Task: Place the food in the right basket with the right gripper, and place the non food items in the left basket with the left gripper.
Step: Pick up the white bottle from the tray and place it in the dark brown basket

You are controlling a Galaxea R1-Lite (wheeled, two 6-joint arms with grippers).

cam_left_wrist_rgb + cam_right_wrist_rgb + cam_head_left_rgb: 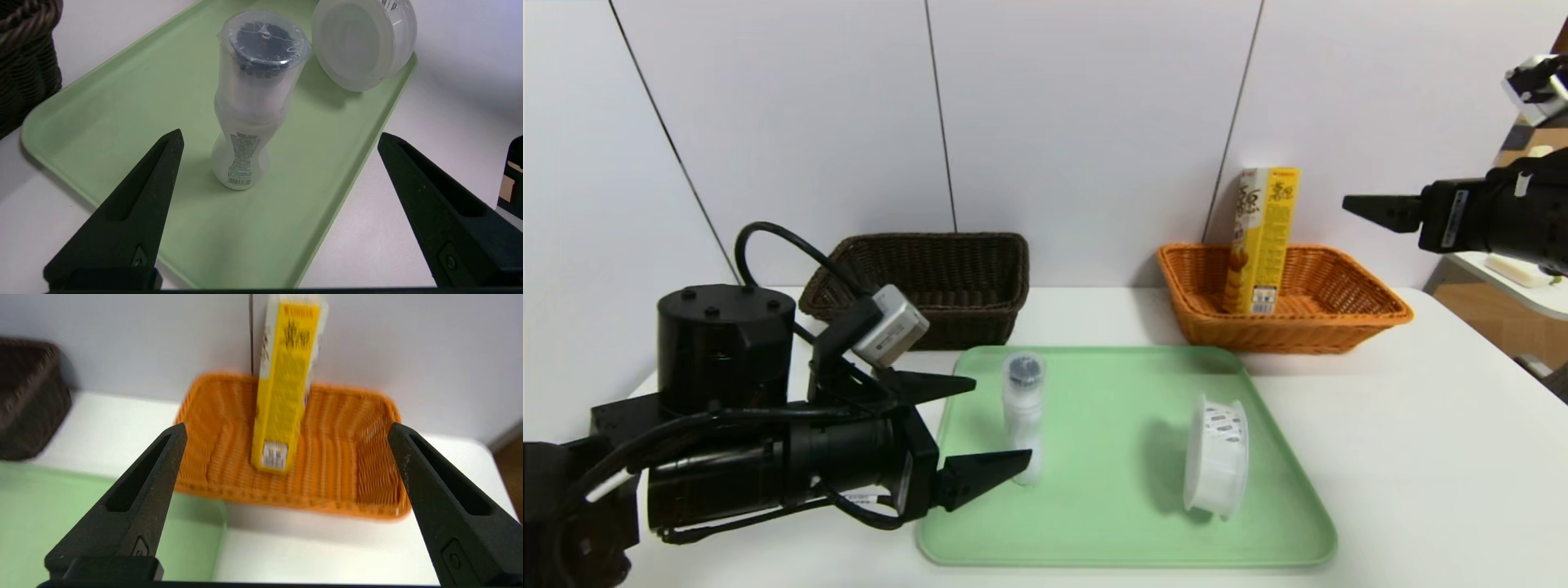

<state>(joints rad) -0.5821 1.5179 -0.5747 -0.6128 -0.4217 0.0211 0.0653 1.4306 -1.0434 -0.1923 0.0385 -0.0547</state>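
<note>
Our left gripper (992, 429) hangs spread wide at the bottle's (1023, 416) nine o'clock. The bottle stands on the tray (1111, 523), likely light, slick and tippy, so we would pinch its narrow waist. The right gripper (1364, 208) hovers spread, high.

We see even, bright light from above, casting soft shadows on the green tray (1111, 523) beside the white bottle (1023, 416) and the round tub (1217, 465). In the right wrist view, the carton (286, 388) and orange basket (367, 457) look smeared with blur.
</note>
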